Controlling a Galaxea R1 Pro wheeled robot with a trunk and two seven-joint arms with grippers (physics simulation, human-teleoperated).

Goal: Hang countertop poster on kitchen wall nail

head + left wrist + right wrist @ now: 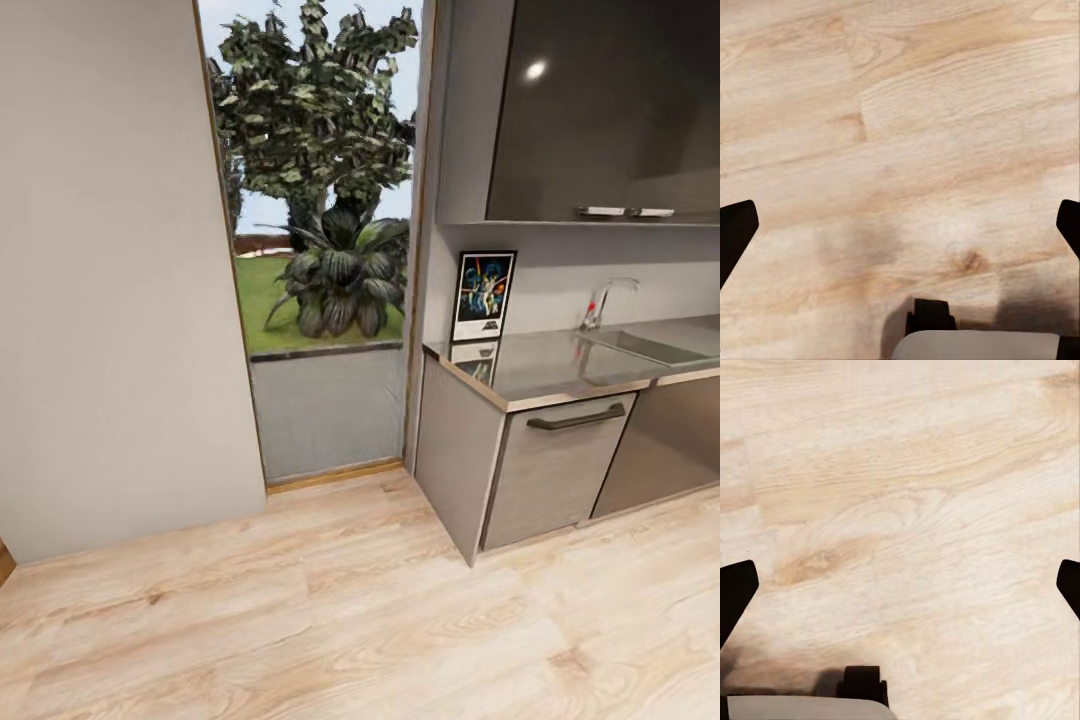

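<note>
Head view: the poster [484, 296] stands upright at the left end of the kitchen tabletop [560, 372], leaning against the grey wall, its image mirrored in the glossy surface. A sink [650, 347] and tap [603, 300] lie further right, beneath dark upper cabinets [600, 110]. A window [315, 180] shows a tree and garden. Wrist views: the left end effector [900, 225] and the right end effector [900, 585] each hang released, fingers spread wide apart, above the wooden floor [330, 610].
</note>
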